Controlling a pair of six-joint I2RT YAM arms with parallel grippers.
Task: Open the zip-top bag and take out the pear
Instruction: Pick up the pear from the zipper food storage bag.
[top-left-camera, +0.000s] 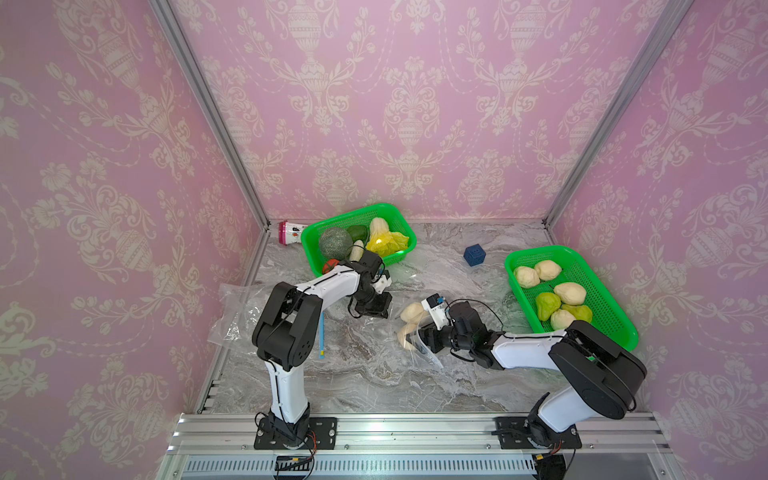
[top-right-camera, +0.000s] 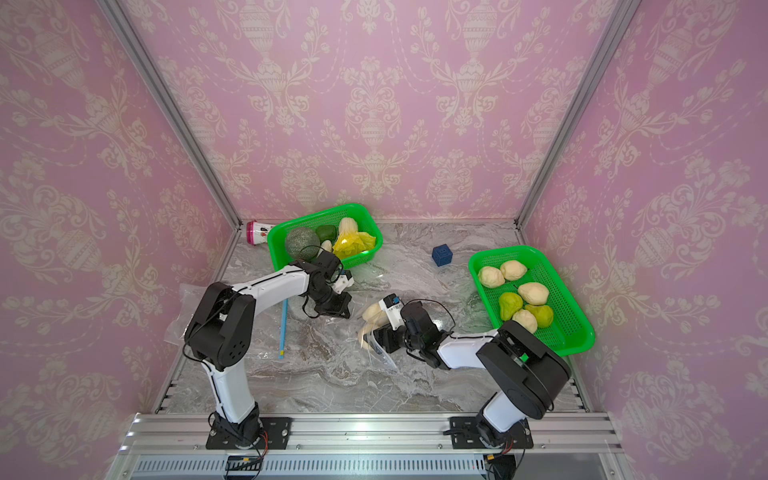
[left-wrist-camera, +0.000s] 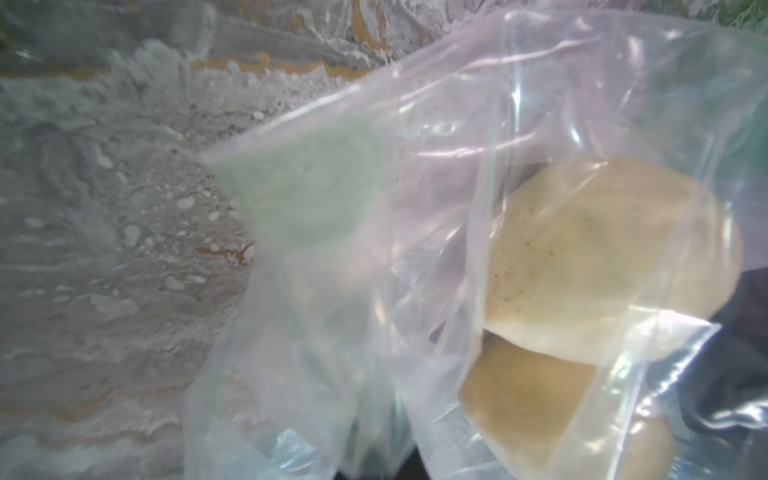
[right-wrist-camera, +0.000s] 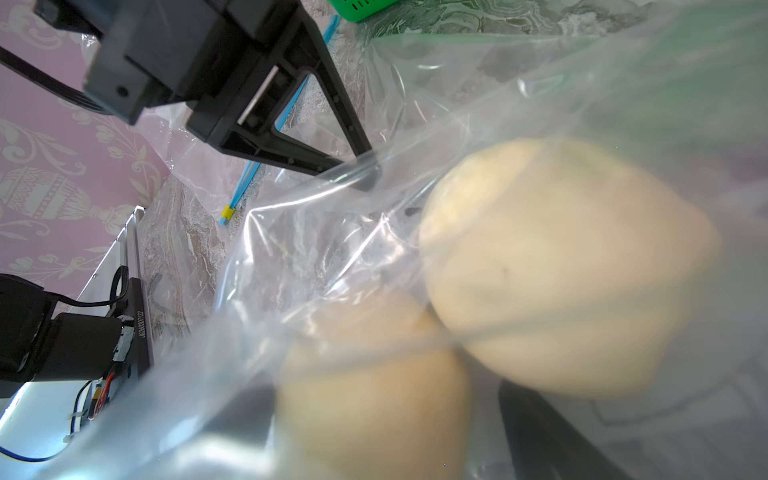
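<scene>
A clear zip-top bag (top-left-camera: 428, 353) (top-right-camera: 384, 357) lies mid-table with two pale yellow pears (top-left-camera: 411, 311) (top-right-camera: 372, 311) inside. My left gripper (top-left-camera: 380, 309) (top-right-camera: 343, 309) is shut, pinching the bag's plastic edge. In the right wrist view its black fingertips (right-wrist-camera: 361, 174) meet on that edge. In the left wrist view the bag (left-wrist-camera: 332, 249) bunches at my jaws, with the pears (left-wrist-camera: 602, 257) beyond. My right gripper (top-left-camera: 415, 336) (top-right-camera: 376, 332) is open wide. Its dark fingers (right-wrist-camera: 540, 436) flank the nearer pear (right-wrist-camera: 374, 395), with plastic film over them.
A green basket (top-left-camera: 357, 214) of vegetables stands at the back, and a second green basket (top-left-camera: 540, 250) of pears at the right. A blue cube (top-left-camera: 475, 254) sits between them. A pink bottle (top-left-camera: 291, 232), another clear bag (top-left-camera: 232, 307) and a blue strip (top-left-camera: 322, 336) lie on the left.
</scene>
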